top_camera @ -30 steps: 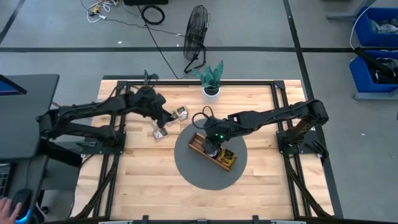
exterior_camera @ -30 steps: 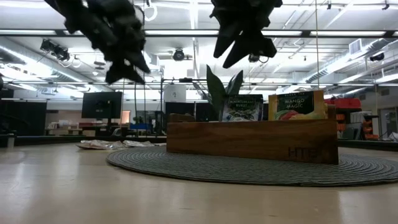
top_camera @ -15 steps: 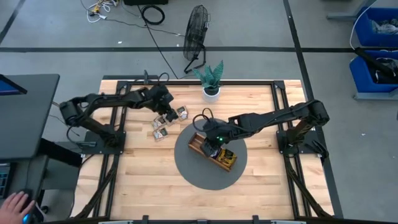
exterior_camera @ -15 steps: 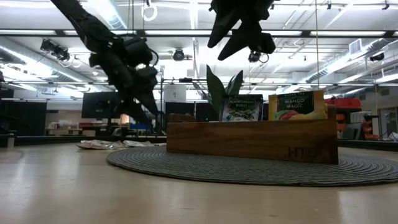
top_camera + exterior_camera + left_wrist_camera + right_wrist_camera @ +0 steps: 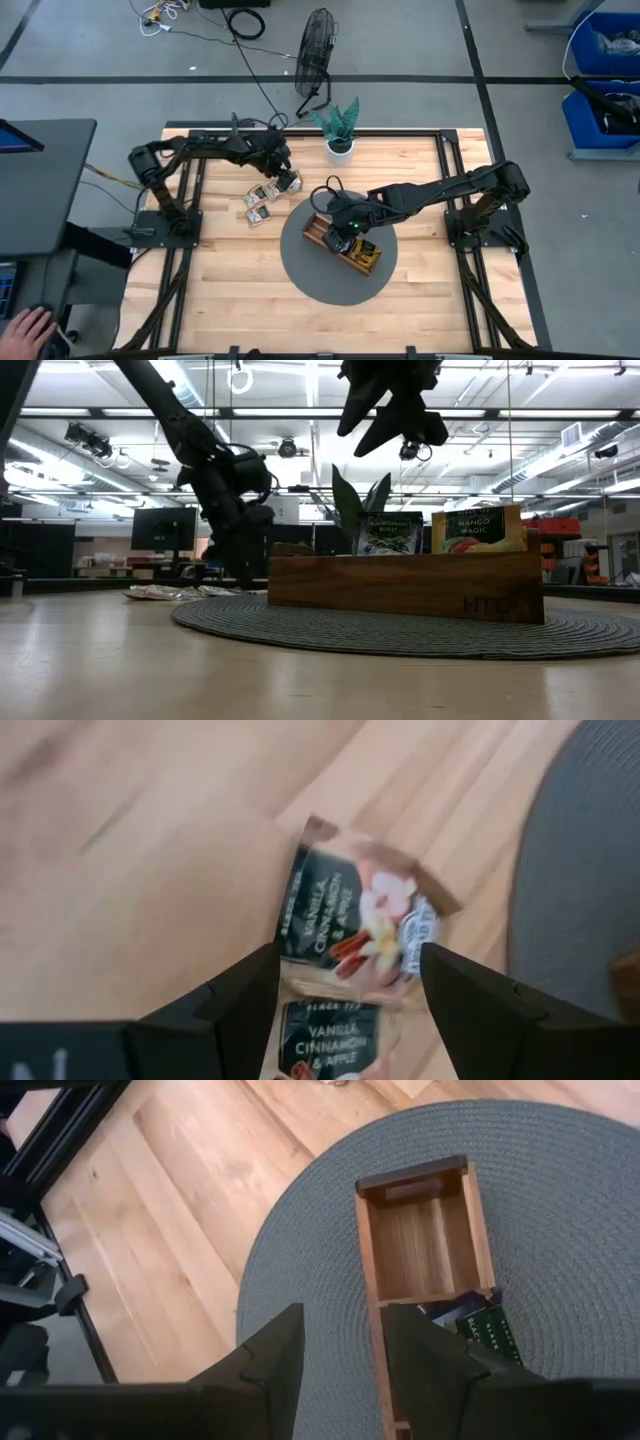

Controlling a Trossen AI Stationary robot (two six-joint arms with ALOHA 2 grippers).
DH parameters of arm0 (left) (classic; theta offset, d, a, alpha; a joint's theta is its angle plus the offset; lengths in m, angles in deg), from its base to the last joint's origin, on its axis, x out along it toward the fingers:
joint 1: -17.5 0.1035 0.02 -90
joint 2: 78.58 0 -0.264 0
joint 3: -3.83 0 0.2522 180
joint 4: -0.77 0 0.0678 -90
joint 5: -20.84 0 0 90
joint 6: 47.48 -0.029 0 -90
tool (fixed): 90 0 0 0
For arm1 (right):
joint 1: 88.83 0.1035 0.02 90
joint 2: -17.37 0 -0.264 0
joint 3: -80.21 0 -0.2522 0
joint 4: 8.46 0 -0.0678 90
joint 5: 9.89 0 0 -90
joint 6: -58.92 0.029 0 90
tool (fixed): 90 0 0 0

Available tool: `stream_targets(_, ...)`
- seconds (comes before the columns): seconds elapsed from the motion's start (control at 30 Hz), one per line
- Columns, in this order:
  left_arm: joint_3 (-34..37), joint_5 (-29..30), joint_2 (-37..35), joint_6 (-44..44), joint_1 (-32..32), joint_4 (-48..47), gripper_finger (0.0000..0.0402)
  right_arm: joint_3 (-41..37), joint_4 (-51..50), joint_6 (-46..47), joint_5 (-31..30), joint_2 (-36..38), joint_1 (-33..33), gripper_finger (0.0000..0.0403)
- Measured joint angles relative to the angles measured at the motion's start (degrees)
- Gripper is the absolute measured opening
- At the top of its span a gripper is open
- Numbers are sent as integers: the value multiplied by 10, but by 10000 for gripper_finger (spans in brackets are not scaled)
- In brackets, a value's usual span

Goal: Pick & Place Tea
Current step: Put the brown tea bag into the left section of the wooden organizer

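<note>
Tea sachets, tan with dark "Vanilla Cinnamon" labels, lie on table upper centre-left, beside mat. Left gripper spread over them. Right gripper parted, empty, above tray.

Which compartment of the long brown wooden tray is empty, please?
The end compartment of the wooden tray, seen bare in the right wrist view; the neighbouring compartment holds dark tea sachets.
</note>
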Motion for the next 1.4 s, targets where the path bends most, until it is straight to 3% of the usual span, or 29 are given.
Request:
stream_targets(0.23, -23, 9, 15, -11, 0, -4, 245, 0, -7, 0, 13, 0, 0, 150)
stream_targets(0.4, -27, 60, 16, -37, 0, -4, 245, 0, -8, -5, 13, 0, 0, 150)
stream_targets(0.7, -28, 57, 50, -49, -5, -21, 230, 0, -21, -5, 13, 0, -1, 150)
stream_targets(0.97, -29, 63, 66, -68, -12, -30, 158, 0, -30, -4, 13, 0, -1, 150)
stream_targets(1.27, -27, 54, 55, -71, -8, -23, 21, 0, -34, -4, 13, 0, -1, 150)
stream_targets(1.4, -25, 43, 46, -82, -9, -27, 5, 0, -34, -4, 9, 0, -1, 150)
